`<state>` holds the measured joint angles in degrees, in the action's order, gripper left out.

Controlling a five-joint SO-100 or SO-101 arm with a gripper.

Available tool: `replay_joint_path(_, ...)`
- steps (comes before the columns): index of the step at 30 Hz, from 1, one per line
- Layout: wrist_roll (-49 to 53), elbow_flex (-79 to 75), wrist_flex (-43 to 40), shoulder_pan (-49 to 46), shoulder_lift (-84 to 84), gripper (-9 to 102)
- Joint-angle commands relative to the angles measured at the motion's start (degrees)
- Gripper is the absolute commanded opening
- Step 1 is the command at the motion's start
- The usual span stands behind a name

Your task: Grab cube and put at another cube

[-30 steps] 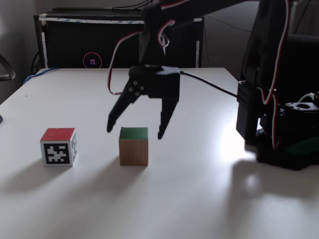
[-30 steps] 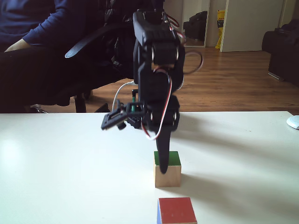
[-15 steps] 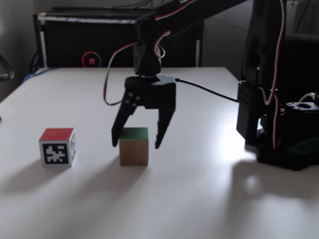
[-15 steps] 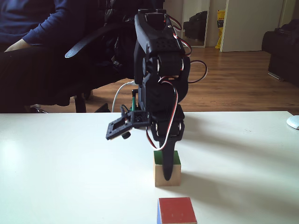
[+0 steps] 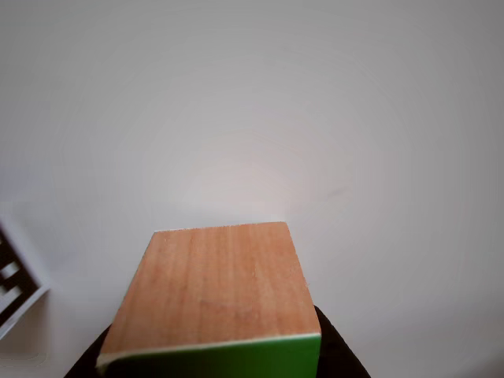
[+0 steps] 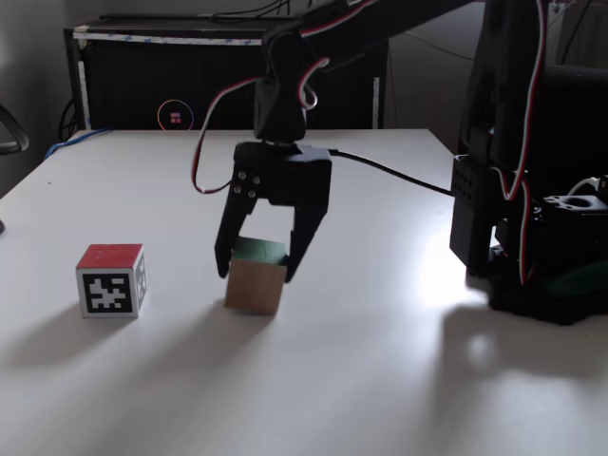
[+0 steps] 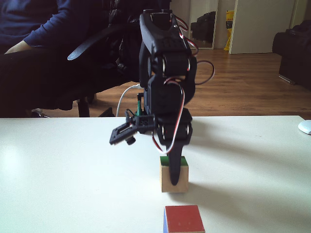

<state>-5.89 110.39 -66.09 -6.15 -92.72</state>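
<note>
1. Other view. The cube [image 5: 213,295] sits at the bottom centre of the picture: a light-brown wood-grain face uppermost, a bright green face along the bottom edge, a thin white line between the two. Dark parts flank its lower corners; whether these are the fingers cannot be told here. The white desk [image 5: 252,102] spreads behind it. At the left edge, a corner of another cube [image 5: 14,277] shows black-and-white marker squares.

2. A fixed view. The gripper [image 6: 255,275] points down over the middle of the desk [image 6: 380,361], its fingers [image 6: 224,256] spread to either side of the cube [image 6: 255,287]. The cube lies between them, slightly tilted, its green top just below the gripper body. One finger stands at the cube's left edge, the other at its right; they press on it. Another cube [image 6: 112,279], red on top with the marker facing front, rests well to the left, nearer the desk's left edge.

3. Another fixed view. The gripper [image 7: 173,171] overlaps the cube [image 7: 174,174]; one finger [image 7: 174,170] crosses its wood-grain front. Green top partly visible. Another cube [image 7: 182,219] lies nearer the desk's [image 7: 58,184] near edge, red face up. A person [image 7: 29,24] in blue sits behind.
</note>
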Motion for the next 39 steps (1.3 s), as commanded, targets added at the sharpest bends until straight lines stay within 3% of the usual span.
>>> replay_joint_path(1,-1.2,-0.8,-0.8,1.0,-7.2,11)
replay_joint_path(11,-6.6,-18.7,-13.3,4.4,-8.0,11)
replay_joint_path(39,-9.9,-75.6,-32.6,-2.5,31.2,12)
